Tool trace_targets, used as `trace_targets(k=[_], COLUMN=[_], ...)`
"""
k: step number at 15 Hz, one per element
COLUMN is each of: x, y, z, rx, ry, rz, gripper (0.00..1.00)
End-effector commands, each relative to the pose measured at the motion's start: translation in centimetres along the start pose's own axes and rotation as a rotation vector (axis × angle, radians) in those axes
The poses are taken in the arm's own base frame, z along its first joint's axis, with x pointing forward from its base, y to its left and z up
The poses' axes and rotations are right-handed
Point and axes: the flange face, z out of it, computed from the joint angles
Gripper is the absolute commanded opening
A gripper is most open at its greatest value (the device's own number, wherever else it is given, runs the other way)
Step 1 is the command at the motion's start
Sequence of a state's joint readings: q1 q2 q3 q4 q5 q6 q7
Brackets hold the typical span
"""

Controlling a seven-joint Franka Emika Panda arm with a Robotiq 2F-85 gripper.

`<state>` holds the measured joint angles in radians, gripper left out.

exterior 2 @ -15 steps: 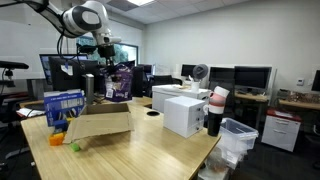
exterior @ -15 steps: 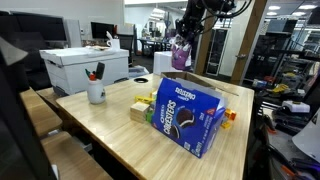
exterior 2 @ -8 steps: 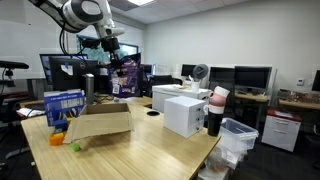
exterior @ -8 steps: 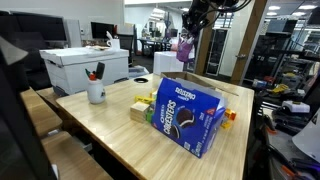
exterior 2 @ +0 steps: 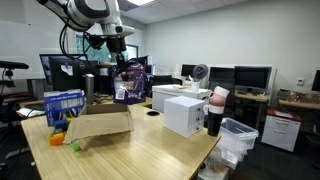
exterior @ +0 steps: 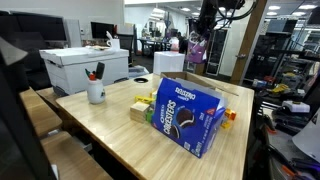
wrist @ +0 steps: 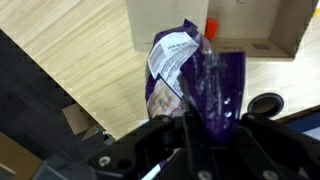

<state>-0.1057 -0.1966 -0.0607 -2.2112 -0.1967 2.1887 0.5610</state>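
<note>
Overhead, the gripper (exterior: 203,28) was found clamped on the top of a purple snack bag (exterior: 196,51); the bag was held hanging in the air above the wooden table (exterior: 100,130), near the open cardboard box (exterior 2: 100,123); a blue Oreo carton (exterior: 190,115) was noted standing on the table

Bright ceiling lighting, wrist view blurred

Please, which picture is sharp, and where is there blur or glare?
Wrist view: the bag shows light streaks and slight blur; the tool that grips it is dark and out of focus. In an exterior view the box is sharp and evenly lit, with only soft shadows on the table.
</note>
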Motion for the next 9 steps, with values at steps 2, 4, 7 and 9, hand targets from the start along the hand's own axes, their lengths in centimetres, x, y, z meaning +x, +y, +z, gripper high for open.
trace_targets(k=[2,4,7,9], x=[0.5,0.6,-1.2,-1.5], y=[2.8,3.8,5.3,6.1], z=[1.0,1.7,3.5,4.7], rx=[-0.071,-0.106,-0.144,-0.133], ry=[-0.023,-0.028,-0.031,-0.046], rz=[-0.168,-0.224,-0.293,-0.306], gripper=[0.05,0.05,0.05,0.05])
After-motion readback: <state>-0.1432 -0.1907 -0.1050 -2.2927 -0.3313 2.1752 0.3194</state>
